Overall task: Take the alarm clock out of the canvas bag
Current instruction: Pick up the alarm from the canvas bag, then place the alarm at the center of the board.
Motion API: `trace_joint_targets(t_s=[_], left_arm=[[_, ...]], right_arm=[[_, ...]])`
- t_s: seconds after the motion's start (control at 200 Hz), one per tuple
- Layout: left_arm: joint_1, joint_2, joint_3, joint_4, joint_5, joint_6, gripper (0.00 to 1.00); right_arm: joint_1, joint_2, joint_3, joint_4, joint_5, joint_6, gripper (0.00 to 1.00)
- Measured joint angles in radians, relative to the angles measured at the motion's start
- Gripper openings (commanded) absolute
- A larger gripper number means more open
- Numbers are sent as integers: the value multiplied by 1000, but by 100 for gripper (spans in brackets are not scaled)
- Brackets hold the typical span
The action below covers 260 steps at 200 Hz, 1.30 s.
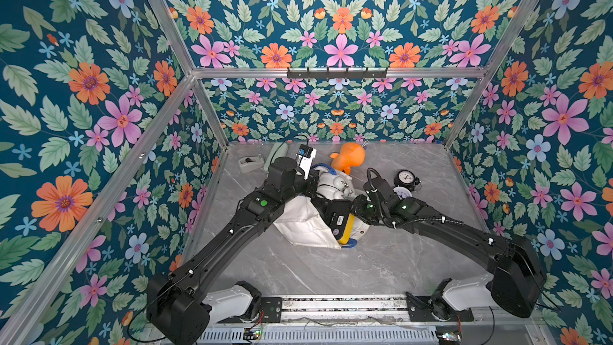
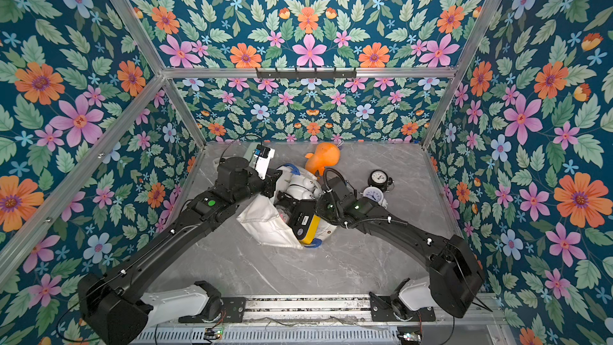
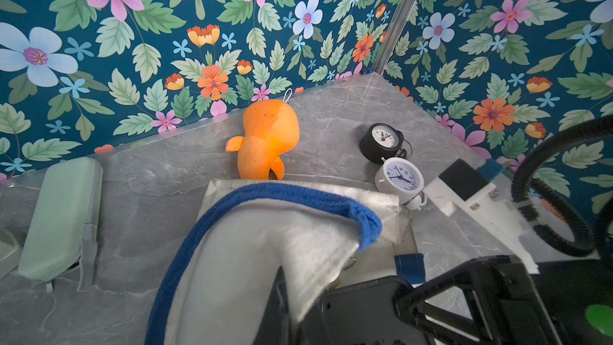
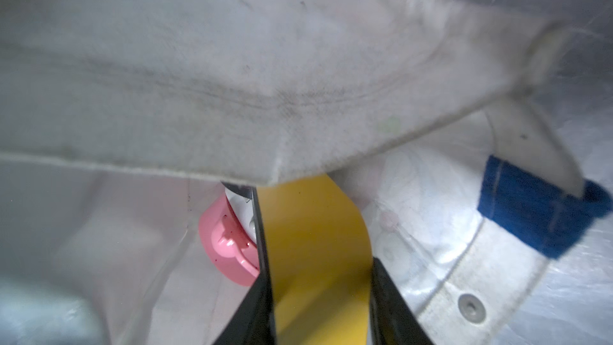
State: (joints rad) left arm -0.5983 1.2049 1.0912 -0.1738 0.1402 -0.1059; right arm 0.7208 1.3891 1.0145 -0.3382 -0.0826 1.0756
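Observation:
The off-white canvas bag (image 1: 302, 224) (image 2: 265, 227) lies mid-table with its mouth toward the right arm. My left gripper (image 3: 298, 306) is shut on the bag's upper rim (image 3: 265, 243), by the blue handle (image 3: 265, 194), and holds it up. My right gripper (image 4: 318, 243) reaches under that lifted flap (image 4: 232, 77), shut on a yellow round-edged thing (image 4: 315, 220) (image 1: 349, 231). Its face is hidden, so I cannot tell whether it is an alarm clock. A pink round thing (image 4: 225, 243) lies beside it inside the bag.
A black alarm clock (image 1: 406, 179) (image 3: 381, 141) and a white one (image 1: 402, 192) (image 3: 399, 175) stand outside the bag, close to the right wrist. An orange plush (image 1: 350, 157) lies behind the bag. A pale green case (image 3: 59, 214) and a tape dispenser (image 1: 250, 162) sit back left.

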Motion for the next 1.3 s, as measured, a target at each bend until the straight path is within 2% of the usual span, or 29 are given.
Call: trace_joint_targets(t_s=[0.21, 0.715, 0.885, 1.3], left_arm=[[0, 0, 7, -8, -6, 0, 0], [0, 27, 37, -19, -40, 0, 0], [0, 33, 39, -18, -39, 0, 0], [0, 44, 44, -16, -35, -4, 0]], right_arm=[[-9, -32, 35, -50, 55, -62, 19], [-28, -129, 93, -144, 101, -226, 19], [-29, -119, 103, -146, 107, -270, 20], [-45, 15, 108, -126, -31, -249, 27]])
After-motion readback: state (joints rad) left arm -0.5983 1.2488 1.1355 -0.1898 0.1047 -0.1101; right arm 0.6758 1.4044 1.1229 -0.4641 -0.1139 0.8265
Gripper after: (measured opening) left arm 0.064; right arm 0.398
